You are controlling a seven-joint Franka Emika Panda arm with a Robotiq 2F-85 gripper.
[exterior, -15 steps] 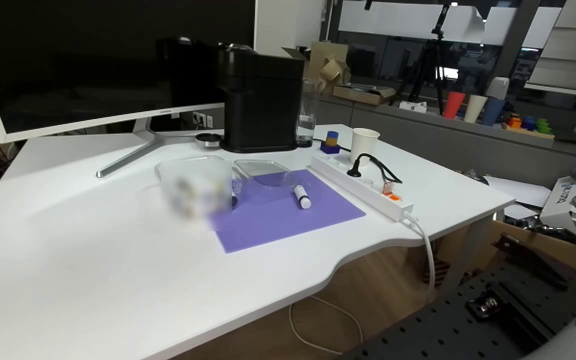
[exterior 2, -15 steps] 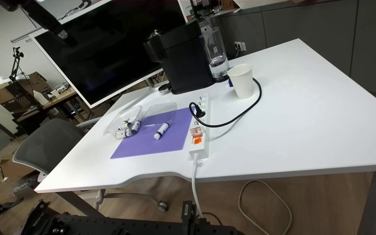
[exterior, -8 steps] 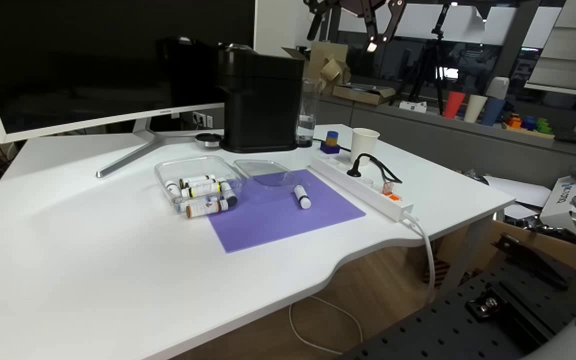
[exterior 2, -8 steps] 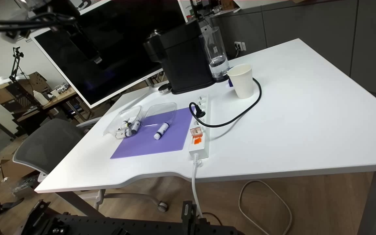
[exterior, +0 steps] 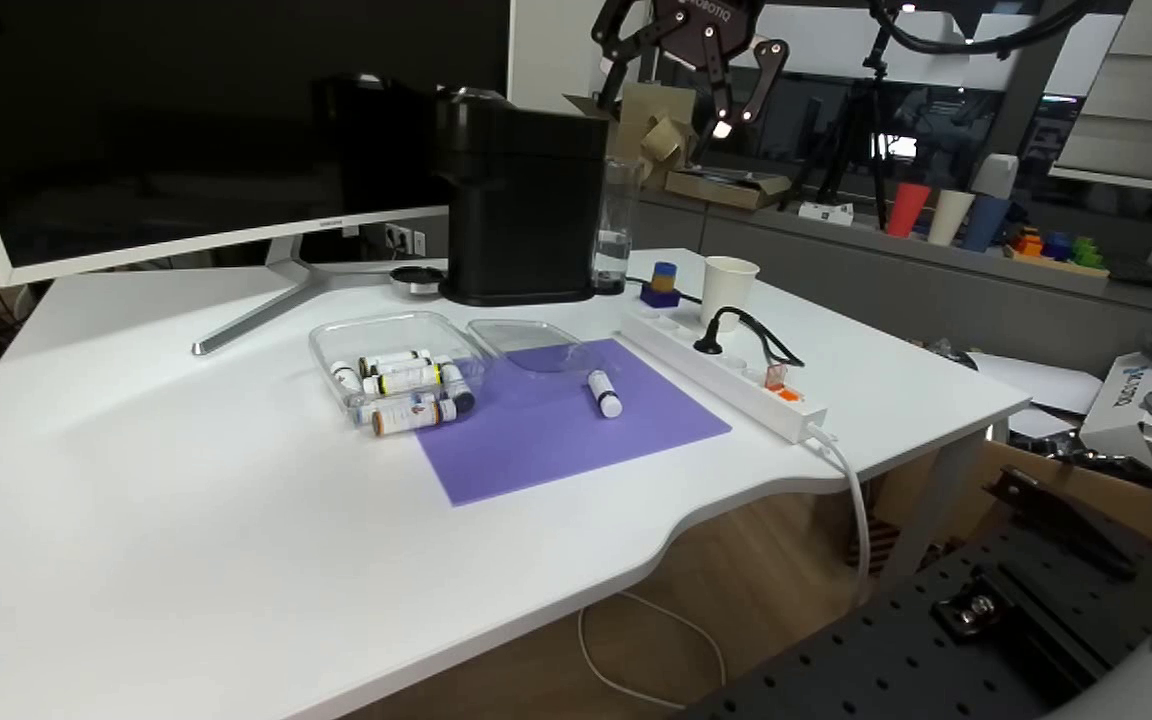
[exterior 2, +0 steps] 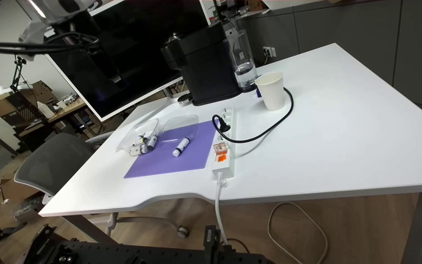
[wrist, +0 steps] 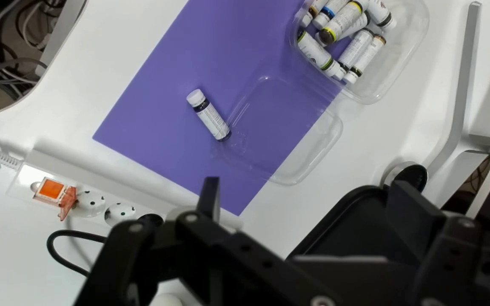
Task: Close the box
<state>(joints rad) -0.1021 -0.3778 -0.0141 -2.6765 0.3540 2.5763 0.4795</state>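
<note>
Clear plastic box [wrist: 391, 70] on the white desk [wrist: 368, 140], lid [wrist: 281, 131] open toward seven o'clock in the wrist view, labelled vials [wrist: 356, 47] inside, fingers [wrist: 415, 216] spread apart

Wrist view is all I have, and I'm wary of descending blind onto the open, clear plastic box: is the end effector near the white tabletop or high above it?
Observer: High above it: in both exterior views the end effector hangs well clear of the white tabletop and the box.
Operator: Thanks. What stands beside the boxy black machine that I can't see?
Observer: A tall, clear cylindrical container, partly filled with clear liquid; both exterior views show it.
</note>
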